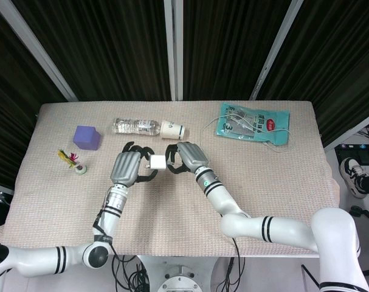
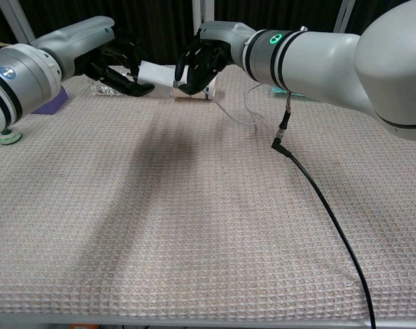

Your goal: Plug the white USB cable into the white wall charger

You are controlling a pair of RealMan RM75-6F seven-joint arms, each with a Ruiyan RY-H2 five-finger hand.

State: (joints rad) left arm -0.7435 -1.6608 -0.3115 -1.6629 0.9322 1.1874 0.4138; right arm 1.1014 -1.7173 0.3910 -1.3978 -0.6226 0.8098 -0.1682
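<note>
Left hand (image 1: 126, 168): fingers curled round the white wall charger (image 1: 157, 163), holding it above the table (image 1: 281, 164).
Right hand (image 1: 187, 157): pinching the white USB cable (image 2: 235, 116) plug right against the charger.
Cable: trails toward the teal packet (image 1: 252, 123).
Behind: paper cup (image 1: 172, 129), water bottle (image 1: 135, 126).

White arms, black bands, silver hands, black fingers (image 1: 131, 148), green light.

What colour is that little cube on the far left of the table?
Purple; the cube shows best in the head view.
</note>
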